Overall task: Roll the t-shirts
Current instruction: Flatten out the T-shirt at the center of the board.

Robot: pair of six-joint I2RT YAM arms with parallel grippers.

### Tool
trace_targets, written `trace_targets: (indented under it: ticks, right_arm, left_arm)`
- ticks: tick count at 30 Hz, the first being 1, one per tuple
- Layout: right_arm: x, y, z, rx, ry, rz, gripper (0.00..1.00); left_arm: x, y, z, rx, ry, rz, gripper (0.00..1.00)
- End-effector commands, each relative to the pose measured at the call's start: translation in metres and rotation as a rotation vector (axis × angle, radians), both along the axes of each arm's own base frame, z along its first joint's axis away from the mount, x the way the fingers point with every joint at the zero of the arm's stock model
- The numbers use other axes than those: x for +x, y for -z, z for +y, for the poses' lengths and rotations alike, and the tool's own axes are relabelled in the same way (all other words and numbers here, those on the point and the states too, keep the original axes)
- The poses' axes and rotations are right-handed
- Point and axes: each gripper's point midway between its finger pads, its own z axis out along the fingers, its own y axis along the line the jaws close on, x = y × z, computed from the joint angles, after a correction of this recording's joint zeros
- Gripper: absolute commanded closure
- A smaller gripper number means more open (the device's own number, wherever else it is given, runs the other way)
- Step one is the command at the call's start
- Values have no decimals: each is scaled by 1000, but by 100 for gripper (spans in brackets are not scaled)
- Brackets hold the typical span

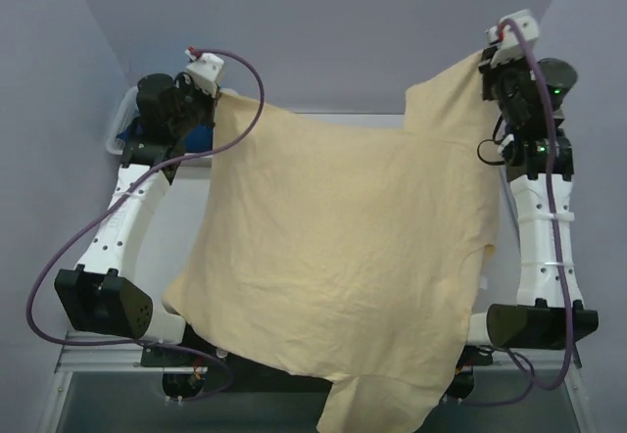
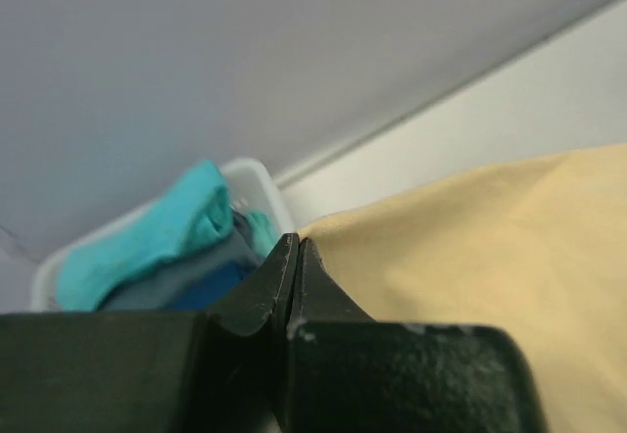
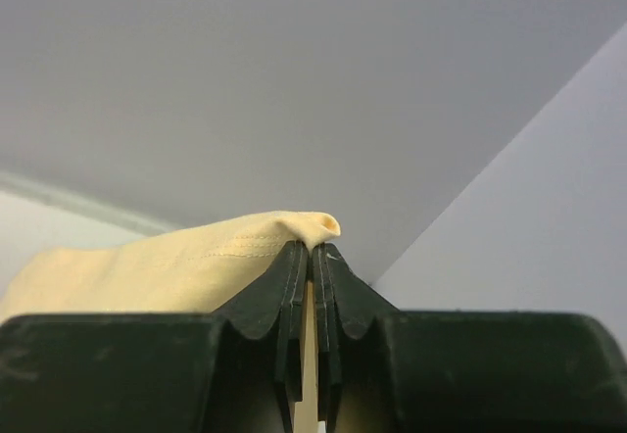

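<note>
The large, soft beige cloth t-shirt hangs spread in mid-air, right gripper clamped on one top corner, left gripper seemingly pinching the other: light, floppy stuff, best gripped at corners.

White links, black joints, purple cables (green light at 2 o'clock). Left end effector and right end effector: matte black.

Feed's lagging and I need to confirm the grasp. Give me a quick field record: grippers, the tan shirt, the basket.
left gripper: shut on one corner of the tan shirt
right gripper: shut on the opposite corner
tan shirt: lifted, spread between both arms, lower end draped over the near table edge
basket: far left, holds teal cloth and blue cloth
</note>
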Motion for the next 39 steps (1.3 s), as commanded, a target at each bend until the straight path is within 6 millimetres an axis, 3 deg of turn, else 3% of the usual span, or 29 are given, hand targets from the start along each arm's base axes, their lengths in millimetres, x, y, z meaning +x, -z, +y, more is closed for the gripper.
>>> trace_targets:
  ticks: [1,2,4,5,7,8,10,11,12,15,16,17,18,19,20,21,22,23,24,25,29,32,33,34,36,39]
  right_arm:
    - [31,99,18,-109,-66,178,100]
    - [46,131,19,-112,-73,244,100]
    - [66,181,16,-112,-63,338,100]
    - [85,219,14,-110,-59,419,100]
    - [106,246,4,-114,-17,478,100]
    - [122,283,1,-111,-6,550,100]
    - [139,305,-6,-111,11,591,100]
    - [156,323,-13,-127,41,620,100]
    - [164,330,-15,-131,47,637,100]
    - [196,352,-24,-161,82,667,100]
    - [204,357,-26,-167,94,667,100]
    - [214,369,-31,-178,113,692,100]
    - [220,374,-33,-195,121,692,100]
    - [227,376,-34,-200,131,687,100]
    - [232,392,-36,-206,137,707,100]
    - [243,379,-38,-216,151,670,100]
    - [247,381,-40,-220,159,664,100]
    - [252,394,-41,-223,162,678,100]
    - [261,380,-41,-225,169,639,100]
    - [265,391,-41,-229,167,649,100]
    - [285,373,-45,-251,204,553,100]
    - [293,358,-48,-257,230,494,100]
    - [294,354,-48,-254,235,482,100]
    - [295,347,-49,-252,240,466,100]
    - [296,336,-50,-247,247,437,100]
    - [295,321,-51,-239,251,414,100]
  left_arm:
    - [-4,39,-39,113,122,7,100]
    - [5,76,-45,141,134,64,100]
    - [14,107,-57,183,160,101,100]
    - [27,140,-61,201,166,157,100]
    - [43,168,-64,225,158,207,100]
    - [56,205,-65,239,153,278,100]
    - [77,217,-62,240,121,302,100]
    - [87,244,-62,240,113,350,100]
    - [100,238,-61,229,94,335,100]
    - [122,262,-59,226,53,371,100]
    - [134,251,-60,213,38,349,100]
    - [141,267,-58,212,22,373,100]
    - [148,269,-53,198,-3,377,100]
    - [160,255,-53,184,-14,349,100]
    - [166,271,-53,190,-19,374,100]
    - [173,270,-50,185,-36,372,100]
    - [178,286,-49,189,-39,400,100]
    - [188,271,-50,177,-46,364,100]
    - [193,271,-49,179,-48,355,100]
    - [197,279,-51,185,-45,358,100]
    - [218,262,-47,186,-87,291,100]
    - [231,256,-43,178,-122,255,100]
    - [237,239,-44,167,-125,217,100]
    - [240,246,-44,168,-125,226,100]
    - [250,226,-38,158,-160,182,100]
    - [256,224,-36,161,-167,170,100]
